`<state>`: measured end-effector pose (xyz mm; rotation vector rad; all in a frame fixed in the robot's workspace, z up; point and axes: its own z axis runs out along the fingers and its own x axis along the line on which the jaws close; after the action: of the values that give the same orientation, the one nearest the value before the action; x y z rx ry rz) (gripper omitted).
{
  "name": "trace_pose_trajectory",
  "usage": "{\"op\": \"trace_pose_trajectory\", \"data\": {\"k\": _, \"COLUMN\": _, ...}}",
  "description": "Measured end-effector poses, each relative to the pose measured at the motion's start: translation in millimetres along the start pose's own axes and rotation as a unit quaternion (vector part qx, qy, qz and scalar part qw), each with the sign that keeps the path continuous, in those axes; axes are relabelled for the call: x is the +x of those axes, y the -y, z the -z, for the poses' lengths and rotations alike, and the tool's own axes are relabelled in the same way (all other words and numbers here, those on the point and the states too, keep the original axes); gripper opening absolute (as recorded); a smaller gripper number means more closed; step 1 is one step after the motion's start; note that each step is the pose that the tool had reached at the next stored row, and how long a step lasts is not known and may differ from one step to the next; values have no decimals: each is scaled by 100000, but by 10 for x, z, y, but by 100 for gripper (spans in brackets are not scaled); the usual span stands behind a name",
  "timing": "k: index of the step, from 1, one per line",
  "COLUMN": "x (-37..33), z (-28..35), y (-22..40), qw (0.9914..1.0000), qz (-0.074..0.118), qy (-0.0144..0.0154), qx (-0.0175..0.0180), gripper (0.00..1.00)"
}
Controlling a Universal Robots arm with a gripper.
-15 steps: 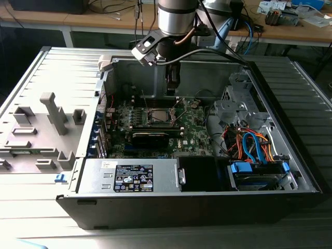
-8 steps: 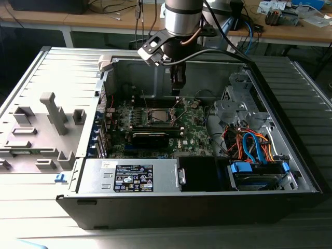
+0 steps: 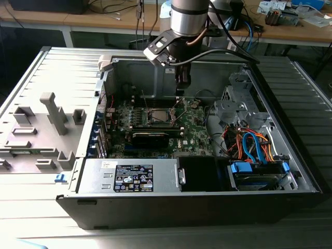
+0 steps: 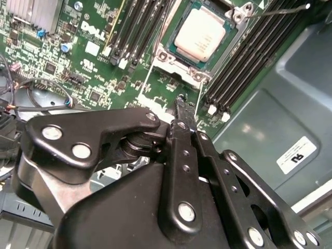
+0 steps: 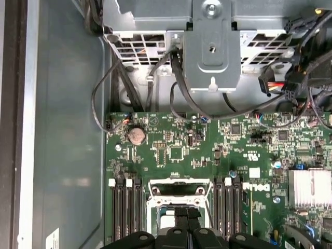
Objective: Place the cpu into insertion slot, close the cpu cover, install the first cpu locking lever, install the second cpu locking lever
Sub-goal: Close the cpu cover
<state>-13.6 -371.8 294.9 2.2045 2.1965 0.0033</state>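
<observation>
Closest up in the second wrist view is the black gripper (image 4: 181, 101). Its fingers are pinched together with nothing between them, and the tips hang just over the green motherboard (image 4: 93, 67), near one corner of the socket.

The cpu (image 4: 199, 33) is sitting grey side up in the insertion slot (image 4: 228, 49), and it looks square to the frame. The silver plate along its edge is probably the cpu cover (image 4: 179, 63), but from this angle I honestly can't tell if it's lying fully flat.

Black memory slots (image 4: 135, 26) run along both sides of the socket. In the first wrist view the gripper (image 5: 184, 211) sits right over the slot (image 5: 153, 199). Further out on the board there's a coin battery (image 5: 136, 136), with a finned heatsink (image 5: 308, 187) off toward one edge. Past the board's edge is a grey metal drive cage (image 5: 212, 46) with black wires trailing down from it.

In the exterior view the gripper (image 3: 181, 91) hangs inside the open computer case (image 3: 62, 78). The power supply (image 3: 129, 176) is along the near side, and there's a tangle of orange and blue cables (image 3: 249, 142) toward the exterior view's right.
</observation>
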Motion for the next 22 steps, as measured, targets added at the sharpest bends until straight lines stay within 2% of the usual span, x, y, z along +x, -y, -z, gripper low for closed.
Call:
{"op": "trace_pose_trajectory", "data": {"k": 5, "x": 1, "z": -16, "y": -106, "qw": 100000, "qz": 5, "qy": 9, "qx": 94, "gripper": 11}}
{"op": "trace_pose_trajectory", "data": {"k": 8, "x": 1, "z": -36, "y": -205, "qw": 100000, "qz": 18, "qy": 19, "qx": 205, "gripper": 11}}
{"op": "trace_pose_trajectory", "data": {"k": 11, "x": 2, "z": -54, "y": -252, "qw": 100000, "qz": 28, "qy": 19, "qx": 243, "gripper": 11}}
{"op": "trace_pose_trajectory", "data": {"k": 15, "x": 8, "z": -99, "y": -340, "qw": 99999, "qz": 64, "qy": 27, "qx": 349, "gripper": 11}}
{"op": "trace_pose_trajectory", "data": {"k": 17, "x": 10, "z": -128, "y": -426, "qw": 99999, "qz": 85, "qy": 24, "qx": 477, "gripper": 11}}
{"op": "trace_pose_trajectory", "data": {"k": 19, "x": 11, "z": -158, "y": -483, "qw": 99998, "qz": 97, "qy": 27, "qx": 579, "gripper": 11}}
{"op": "trace_pose_trajectory", "data": {"k": 22, "x": 13, "z": -218, "y": -504, "qw": 99998, "qz": 230, "qy": 24, "qx": 601, "gripper": 11}}
